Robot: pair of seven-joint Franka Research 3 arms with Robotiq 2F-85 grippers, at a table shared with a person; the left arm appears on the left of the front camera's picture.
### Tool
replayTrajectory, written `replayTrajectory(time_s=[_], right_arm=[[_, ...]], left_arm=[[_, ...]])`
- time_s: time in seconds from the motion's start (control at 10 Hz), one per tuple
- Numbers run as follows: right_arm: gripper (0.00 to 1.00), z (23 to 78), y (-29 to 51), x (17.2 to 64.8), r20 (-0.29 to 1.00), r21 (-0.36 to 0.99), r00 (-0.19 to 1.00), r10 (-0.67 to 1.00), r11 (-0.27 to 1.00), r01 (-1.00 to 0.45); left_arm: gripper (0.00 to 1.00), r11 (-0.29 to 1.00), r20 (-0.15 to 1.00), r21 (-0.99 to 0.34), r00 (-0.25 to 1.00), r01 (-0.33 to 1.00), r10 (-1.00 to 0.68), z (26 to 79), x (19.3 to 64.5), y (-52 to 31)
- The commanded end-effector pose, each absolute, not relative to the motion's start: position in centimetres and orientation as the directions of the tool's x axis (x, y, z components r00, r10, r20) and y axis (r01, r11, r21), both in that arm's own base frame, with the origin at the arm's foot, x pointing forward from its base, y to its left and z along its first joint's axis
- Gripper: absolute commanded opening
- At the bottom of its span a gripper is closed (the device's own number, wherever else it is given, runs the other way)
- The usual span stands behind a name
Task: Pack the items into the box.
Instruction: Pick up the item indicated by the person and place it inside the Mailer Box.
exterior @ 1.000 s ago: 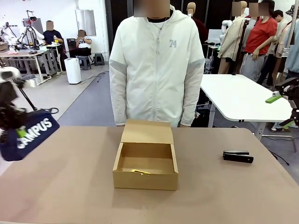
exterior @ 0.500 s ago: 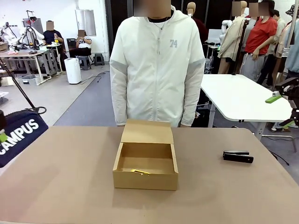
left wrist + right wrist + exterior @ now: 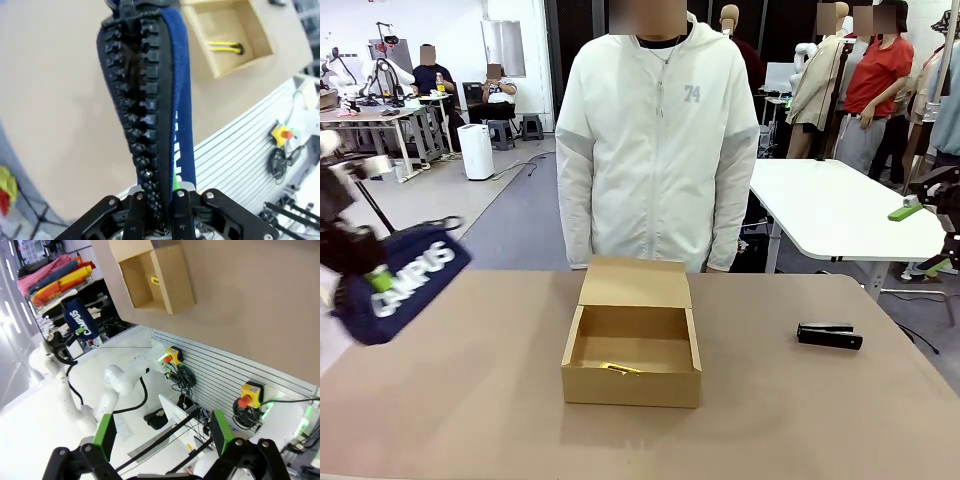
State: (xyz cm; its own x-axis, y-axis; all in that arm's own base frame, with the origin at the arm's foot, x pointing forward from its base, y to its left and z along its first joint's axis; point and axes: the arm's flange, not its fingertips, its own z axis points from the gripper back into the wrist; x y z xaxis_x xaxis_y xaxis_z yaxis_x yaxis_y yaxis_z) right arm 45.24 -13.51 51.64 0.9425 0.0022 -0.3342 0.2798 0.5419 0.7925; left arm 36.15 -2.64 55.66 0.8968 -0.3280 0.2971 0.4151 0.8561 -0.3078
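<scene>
Front view: left claw (image 3: 377,282) pinches a navy cloth zip pouch (image 3: 420,275) in the air; right claw (image 3: 161,435) is spread wide.

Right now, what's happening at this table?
A robot is packing items into an open cardboard box. Its left tool is shut on a navy CAMPUS pouch, held in the air over the left edge of the table. A yellow-and-black pen already lies in the box. A black stapler-like bar lies on the table to the right. The right tool is open and empty. A person stands at the far side.
</scene>
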Motion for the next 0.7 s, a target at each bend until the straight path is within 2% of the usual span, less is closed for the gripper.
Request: replayTrajectory(time_s=[0.0,0.2,0.3,0.5,0.6], right_arm=[[1.00,51.8,-13.3,45.1,-0.331,0.788,0.943,-0.005,0.548,0.280],[1.00,51.8,-13.3,45.1,-0.331,0.788,0.943,-0.005,0.548,0.280],[1.00,51.8,-13.3,45.1,-0.331,0.788,0.943,-0.005,0.548,0.280],[1.00,51.8,-13.3,45.1,-0.331,0.788,0.943,-0.005,0.548,0.280],[1.00,51.8,-13.3,45.1,-0.331,0.788,0.943,-0.005,0.548,0.280]], left_arm=[[0.00,0.735,0.338,-0.207,0.752,0.646,-0.566,58.0,40.4,-11.6],[0.00,0.526,0.314,-0.045,0.512,0.849,-0.800,58.9,41.8,-22.0],[0.00,0.420,0.312,0.059,0.383,0.906,-0.870,58.4,42.1,-25.7],[0.00,0.175,0.294,0.159,0.122,0.972,-0.948,55.9,43.0,-30.7],[0.00,0.122,0.282,0.190,0.065,0.974,-0.957,53.8,43.5,-32.8]])
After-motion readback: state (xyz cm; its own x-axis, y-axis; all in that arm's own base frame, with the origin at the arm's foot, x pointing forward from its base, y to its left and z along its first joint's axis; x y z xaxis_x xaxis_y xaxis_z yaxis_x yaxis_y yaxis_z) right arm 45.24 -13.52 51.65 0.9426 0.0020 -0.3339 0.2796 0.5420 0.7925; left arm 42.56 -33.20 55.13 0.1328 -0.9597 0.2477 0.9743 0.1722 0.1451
